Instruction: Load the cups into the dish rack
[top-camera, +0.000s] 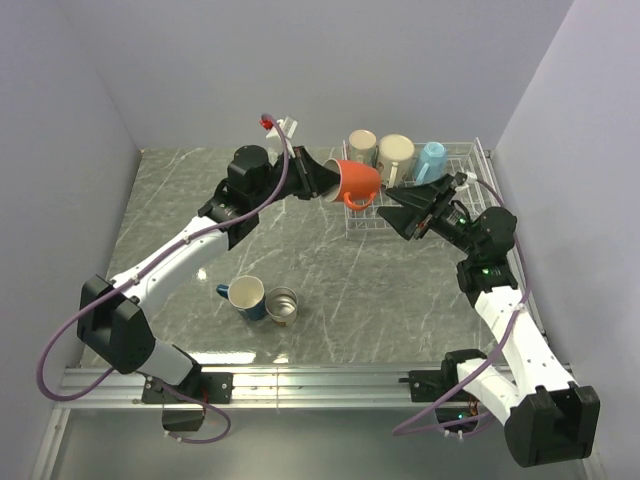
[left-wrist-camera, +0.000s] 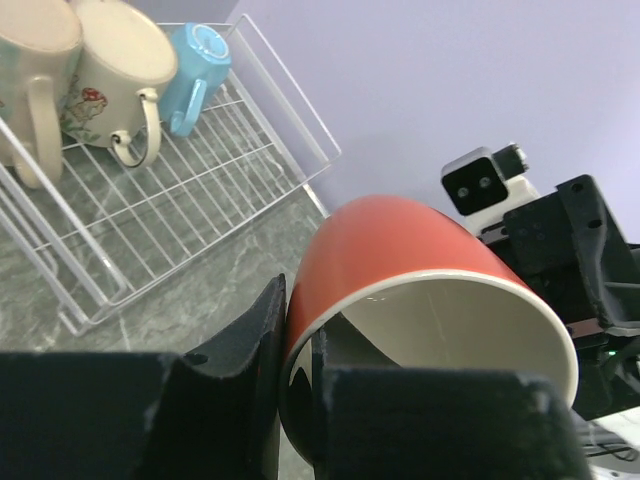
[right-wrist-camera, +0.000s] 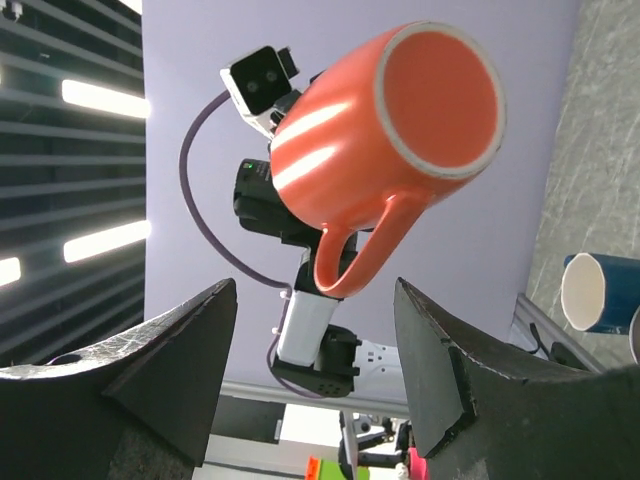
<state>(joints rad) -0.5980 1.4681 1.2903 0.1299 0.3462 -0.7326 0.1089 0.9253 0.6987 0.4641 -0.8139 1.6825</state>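
Grey table (top-camera: 330, 290) below: my left gripper (top-camera: 325, 180) clamps the orange mug (top-camera: 357, 182) by its rim, aloft at the rack's (top-camera: 470, 148) nine o'clock. My right gripper (top-camera: 395, 205) gapes at the mug's four o'clock; next, probably a handover by the handle.

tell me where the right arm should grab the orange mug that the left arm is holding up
Take the handle, coming in from the base end. The left fingers are shut on the rim of the orange mug, so the mouth end is taken. The mug lies sideways in the air, its base facing the open right fingers and its handle loop hanging free.
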